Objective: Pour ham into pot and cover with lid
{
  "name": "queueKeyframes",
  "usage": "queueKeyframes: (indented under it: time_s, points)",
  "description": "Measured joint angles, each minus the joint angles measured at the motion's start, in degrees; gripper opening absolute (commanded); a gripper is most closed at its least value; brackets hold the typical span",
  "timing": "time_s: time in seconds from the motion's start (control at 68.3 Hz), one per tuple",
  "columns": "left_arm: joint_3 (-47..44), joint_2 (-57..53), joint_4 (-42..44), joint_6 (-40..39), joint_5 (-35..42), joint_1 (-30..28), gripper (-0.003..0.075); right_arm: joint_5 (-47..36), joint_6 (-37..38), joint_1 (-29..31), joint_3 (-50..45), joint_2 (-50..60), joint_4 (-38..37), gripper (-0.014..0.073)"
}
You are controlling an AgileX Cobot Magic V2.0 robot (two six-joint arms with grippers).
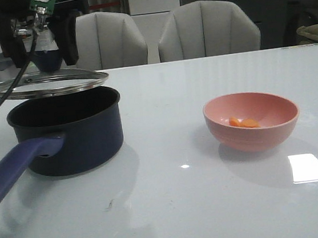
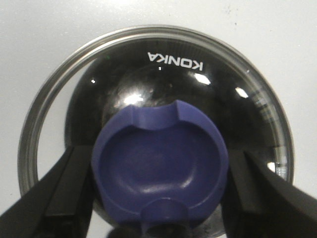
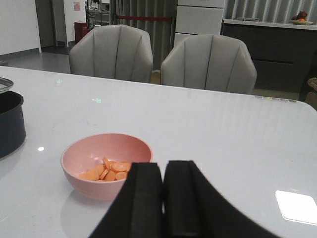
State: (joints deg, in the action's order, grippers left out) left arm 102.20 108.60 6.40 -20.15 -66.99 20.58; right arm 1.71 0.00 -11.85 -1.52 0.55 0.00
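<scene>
Front view: the lid (image 1: 47, 84) is held just above the pot (image 1: 68, 132), a bit tilted, knob pinched by the left gripper (image 1: 44, 37). Ham (image 1: 244, 123) is seen lying in the pink bowl (image 1: 252, 121), well apart from the pot on the right arm's side, so nothing's been poured yet.

Left wrist view: fingers (image 2: 64, 191) are clamped on both sides of the blue knob (image 2: 159, 171), pot's black inside glimpsed thru the glass.

Right wrist view: right gripper (image 3: 163, 198) is closed, nothing in it, w/ the bowl just ahead and slightly twd the pot. Right arm's judged nearer, so the bowl grab is prob its job, jaws needing to be opened first.
</scene>
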Motion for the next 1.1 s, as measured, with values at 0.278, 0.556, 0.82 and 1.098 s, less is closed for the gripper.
queueKeyframes:
  time_s: [0.278,0.556,0.82,1.098]
  points:
    - [-3.3,-5.1,1.3,2.2,1.8,-3.1,0.0267,0.0,0.0,0.0,0.0,0.0,0.0,0.0153]
    - [-16.4,-12.3,1.6,4.6,8.4,-11.5,0.0267,0.0,0.0,0.0,0.0,0.0,0.0,0.0153]
    - [-26.4,-18.0,-0.3,9.5,13.8,-22.7,0.0267,0.0,0.0,0.0,0.0,0.0,0.0,0.0153]
    - [-35.1,-19.2,-7.3,15.8,23.7,-31.9,0.0267,0.0,0.0,0.0,0.0,0.0,0.0,0.0153]
